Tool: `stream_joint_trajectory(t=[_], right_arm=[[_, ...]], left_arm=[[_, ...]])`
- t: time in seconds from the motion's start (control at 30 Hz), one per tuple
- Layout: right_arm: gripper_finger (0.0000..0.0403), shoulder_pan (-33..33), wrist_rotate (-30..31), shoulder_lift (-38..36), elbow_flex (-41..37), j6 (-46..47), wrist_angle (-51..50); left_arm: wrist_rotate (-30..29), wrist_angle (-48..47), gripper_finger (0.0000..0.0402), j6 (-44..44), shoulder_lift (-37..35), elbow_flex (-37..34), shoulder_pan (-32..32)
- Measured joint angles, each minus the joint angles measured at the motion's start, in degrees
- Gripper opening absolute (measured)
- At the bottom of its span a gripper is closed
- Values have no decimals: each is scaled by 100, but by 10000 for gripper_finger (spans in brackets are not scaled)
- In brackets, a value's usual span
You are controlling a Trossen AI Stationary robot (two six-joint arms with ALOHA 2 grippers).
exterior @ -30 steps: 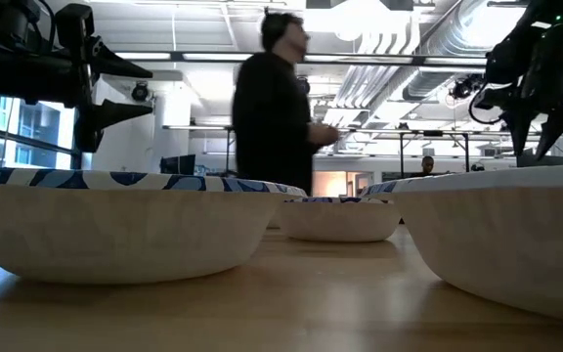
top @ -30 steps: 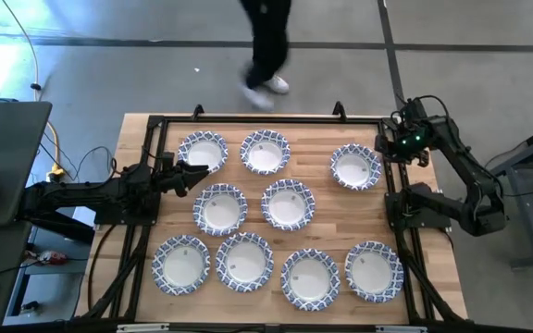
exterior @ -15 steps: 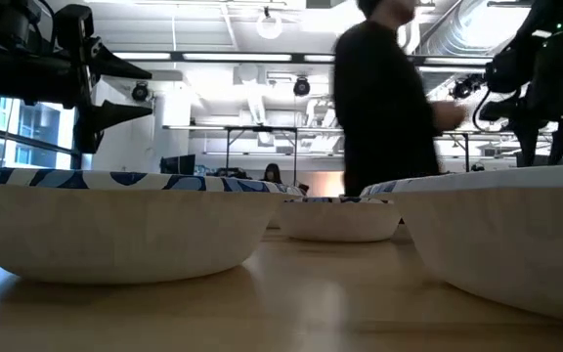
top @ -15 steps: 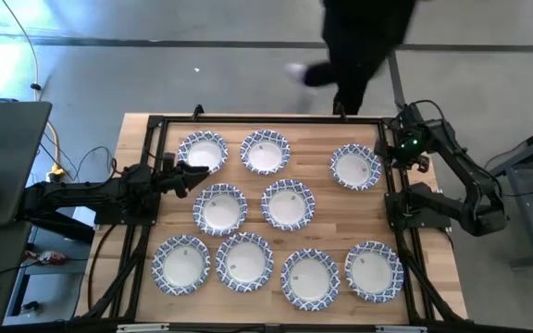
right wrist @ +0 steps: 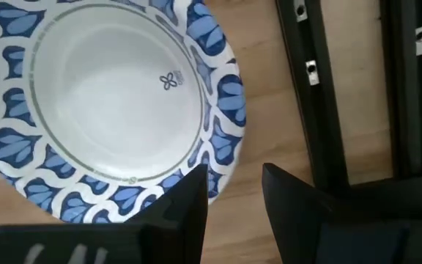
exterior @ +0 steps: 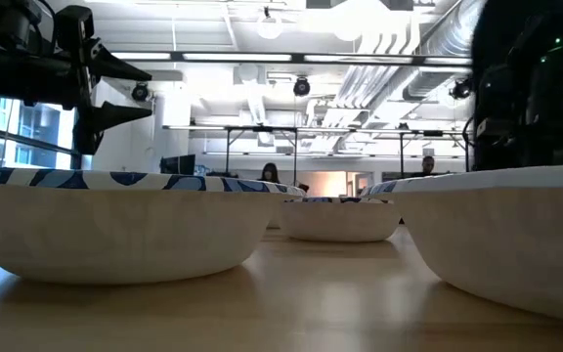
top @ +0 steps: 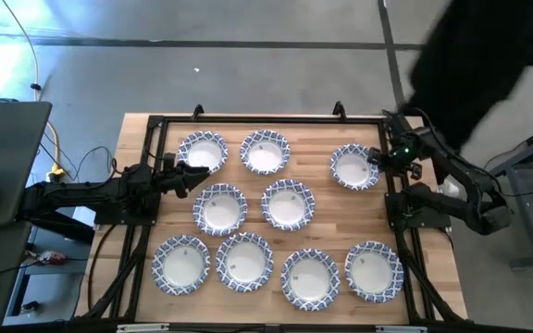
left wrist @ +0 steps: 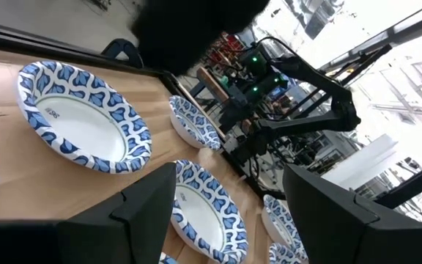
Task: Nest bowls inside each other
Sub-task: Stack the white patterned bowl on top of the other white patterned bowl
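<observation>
Nine bowls (top: 286, 203) lie single on surface (top: 322, 125), none nested: three along far edge, two mid, four along near edge

Right tool (top: 375, 157) above rim of far-right-corner bowl (right wrist: 112, 103), fingers (right wrist: 189, 202) part spread, nothing gripped

Left tool (top: 198, 171) near left edge, beside far-left bowl (top: 203, 151), fingers wide apart, empty

Person (top: 479, 55) beyond far right corner

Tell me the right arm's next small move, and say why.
Probably lower the right gripper onto the rim of the top-right bowl and close. Its wrist view shows the fingers parted directly over that rim, nothing held. All nine bowls lie separate, none nested. The left gripper waits open near the top-left bowl.
</observation>
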Motion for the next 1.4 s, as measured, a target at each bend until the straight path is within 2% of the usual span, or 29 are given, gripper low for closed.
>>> stream_joint_trajectory(t=[0.4,0.97,1.4], right_arm=[[122,266,51,82,-178,296,197],[122,768,137,1055,-178,562,261],[122,963,-287,1082,-178,801,1015]], left_arm=[[44,2,241,2,0,0,0],[44,2,241,4,0,2,0],[42,2,241,105,0,2,0]])
